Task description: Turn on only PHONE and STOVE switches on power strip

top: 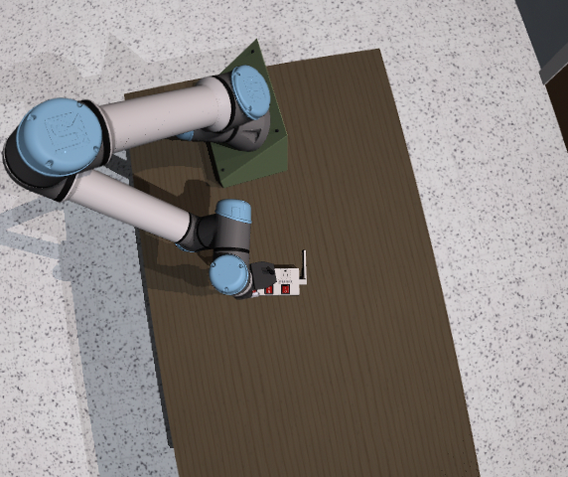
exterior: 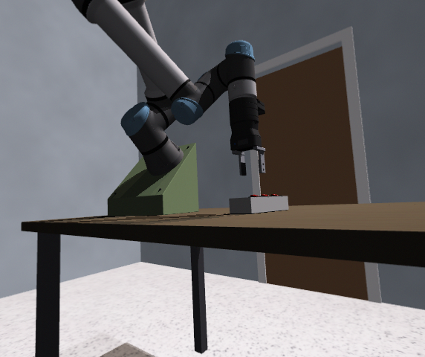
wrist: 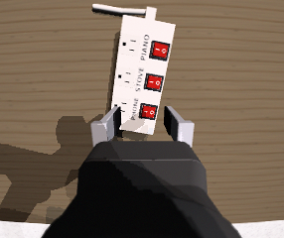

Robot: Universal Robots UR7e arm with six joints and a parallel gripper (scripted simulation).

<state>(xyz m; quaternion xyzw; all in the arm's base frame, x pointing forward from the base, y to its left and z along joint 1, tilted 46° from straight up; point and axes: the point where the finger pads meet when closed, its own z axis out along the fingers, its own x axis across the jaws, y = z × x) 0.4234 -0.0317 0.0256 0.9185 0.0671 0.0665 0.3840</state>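
the gripper (wrist: 142, 124) hangs spread wide with nothing between its fingers, above the phone switch (wrist: 148, 111) end of the power strip (wrist: 132, 74), which lies flat on the table (wrist: 241, 99), cord stub at 12 o'clock.

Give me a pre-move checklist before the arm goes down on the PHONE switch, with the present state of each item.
1. Tool open and holding nothing: ok.
2. White three-switch power strip flat and right way up on the brown wooden table: ok.
3. Tool lined up over the red PHONE rocker switch: ok; in the wrist view it lies between the two grey fingers.
4. Tool clear of the strip: ok; the exterior view shows the fingertips well above it.
5. On or off state of the PHONE, STOVE and PIANO rockers: cannot tell.
6. Strip's grey cord stub out of the way: ok.
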